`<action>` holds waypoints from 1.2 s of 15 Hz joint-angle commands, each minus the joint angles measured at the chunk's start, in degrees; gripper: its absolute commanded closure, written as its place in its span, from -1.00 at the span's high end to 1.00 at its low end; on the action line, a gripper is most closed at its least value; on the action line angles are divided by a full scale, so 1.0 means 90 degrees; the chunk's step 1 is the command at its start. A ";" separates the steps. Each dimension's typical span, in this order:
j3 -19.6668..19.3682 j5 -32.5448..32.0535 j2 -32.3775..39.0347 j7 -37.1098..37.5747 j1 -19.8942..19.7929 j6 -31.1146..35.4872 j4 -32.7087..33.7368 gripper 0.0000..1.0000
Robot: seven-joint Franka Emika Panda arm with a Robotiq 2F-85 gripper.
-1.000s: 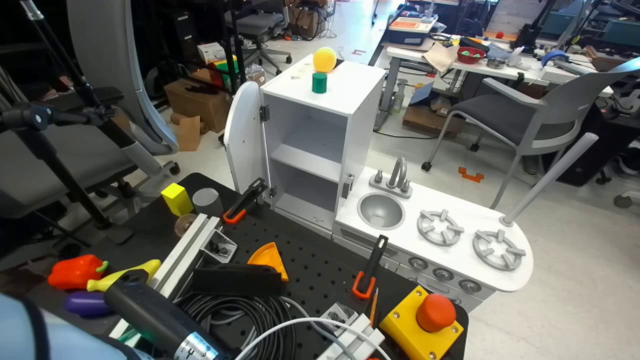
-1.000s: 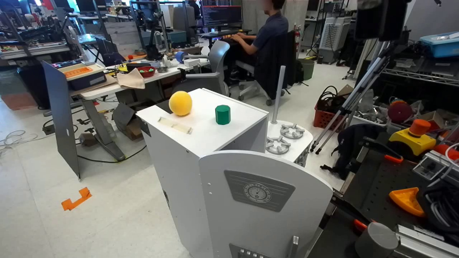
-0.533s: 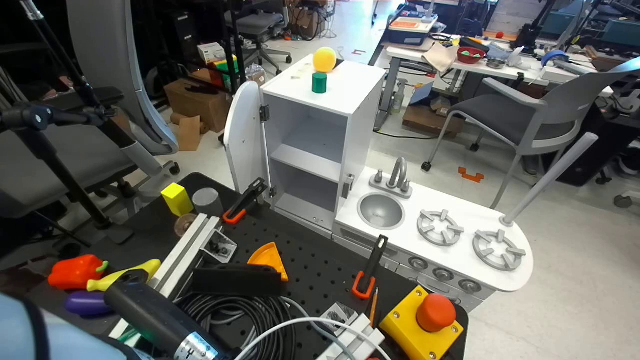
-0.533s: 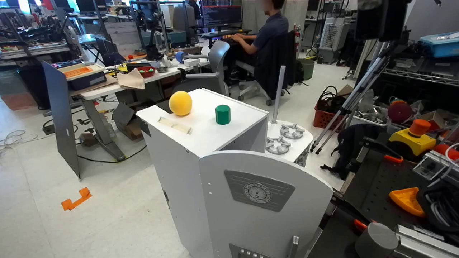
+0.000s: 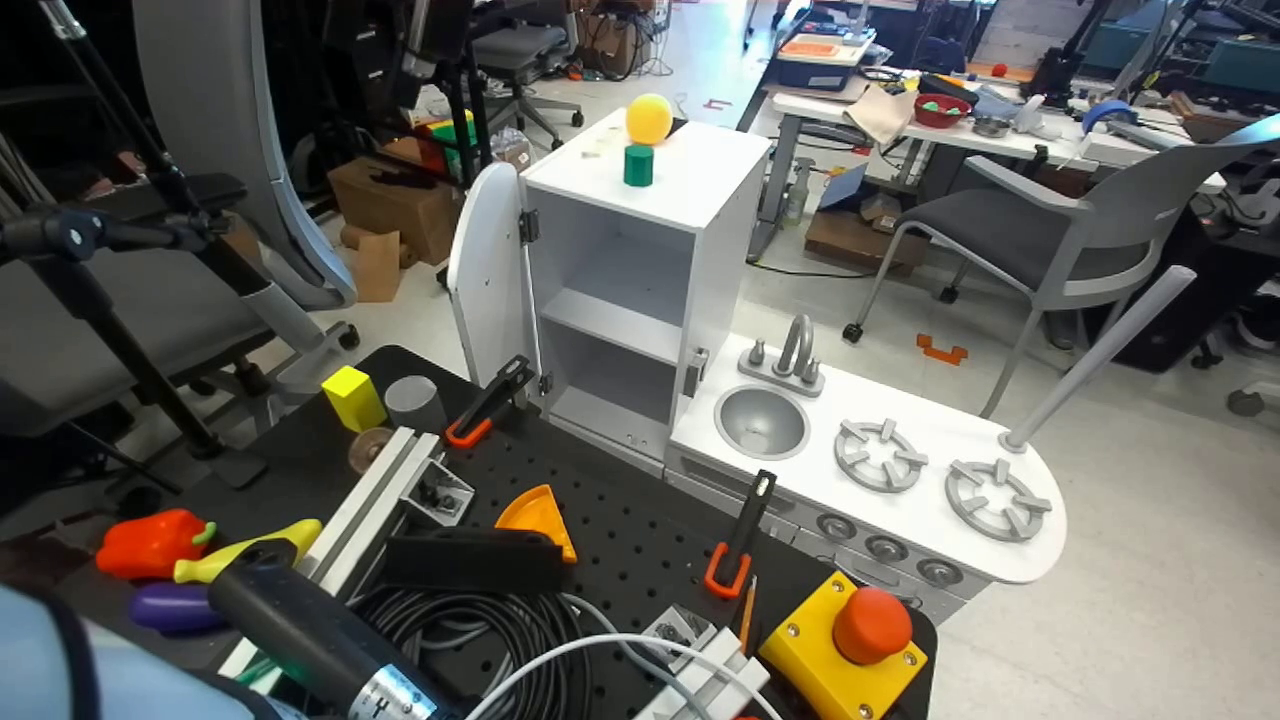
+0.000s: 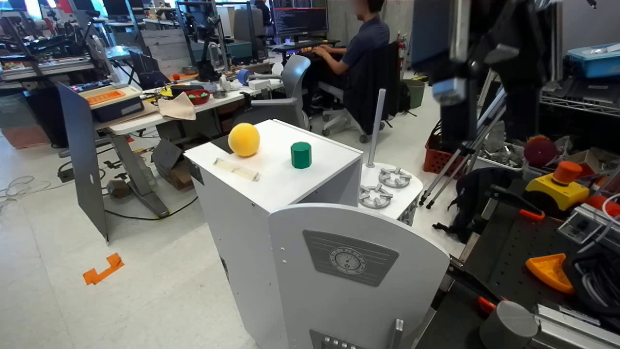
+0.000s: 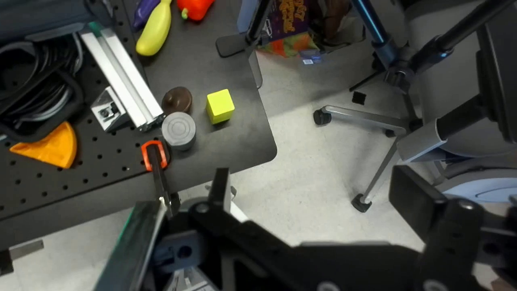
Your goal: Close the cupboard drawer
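Tall white flat curved-top door panel [image 5: 490, 262], left of centre in an exterior view: wide open on white boxy toy cupboard [image 5: 727, 235] | Closing: none done, whole swing apparently left | Black two-fingered tool [image 7: 317, 198], lower wrist view: spread wide, gripping nothing, apart from panel

The gripper [image 7: 313, 182] looks hard and dull. Beyond it, the yellow block [image 7: 220, 106] looks smooth and dull, and the silver bar [image 7: 121, 76] looks like metal. Apart from it, the cupboard drawer [image 6: 356, 300] looks smooth, like painted wood.
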 commanded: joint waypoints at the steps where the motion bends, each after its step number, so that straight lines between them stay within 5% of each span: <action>1: 0.0111 0.0260 0.0822 0.1046 0.0052 0.0417 0.0092 1.00; 9: -0.0071 -0.0042 0.2857 0.3665 0.0464 0.1614 0.0591 1.00; 18: -0.0535 -0.1831 0.2906 0.5956 0.0997 0.2172 0.0499 1.00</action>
